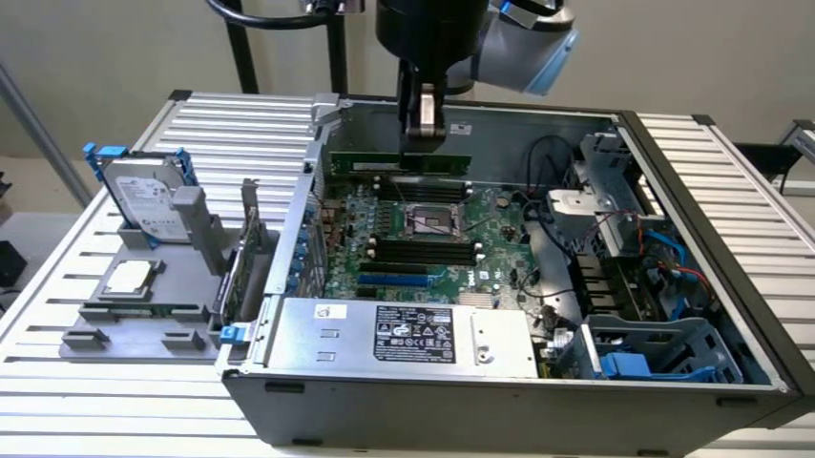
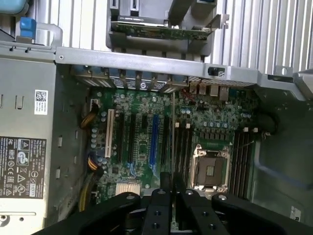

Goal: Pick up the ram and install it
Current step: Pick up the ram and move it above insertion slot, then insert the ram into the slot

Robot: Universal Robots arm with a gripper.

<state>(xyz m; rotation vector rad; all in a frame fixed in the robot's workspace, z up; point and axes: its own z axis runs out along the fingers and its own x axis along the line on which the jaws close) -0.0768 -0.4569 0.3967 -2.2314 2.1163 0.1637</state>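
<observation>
ram [image 1: 369,163]: hanging level above the motherboard [image 1: 382,205], at 12 o'clock of the cpu socket [image 1: 429,220] in the exterior view, sitting clear of the black memory slots [image 1: 410,252] | gripper [image 1: 425,143]: clamping the ram at mid-length from above | hard drive [image 1: 143,196]: standing on the gray stand [image 1: 140,320] at 9 o'clock, outside the case [image 1: 713,191]

A plain, pale beige wall [image 1: 114,48] runs behind the scene under soft, even light. In front of it stands a silver table of ribbed aluminium slats [image 1: 229,124], and black metal tubular uprights [image 1: 240,48] rise at its far edge.
</observation>
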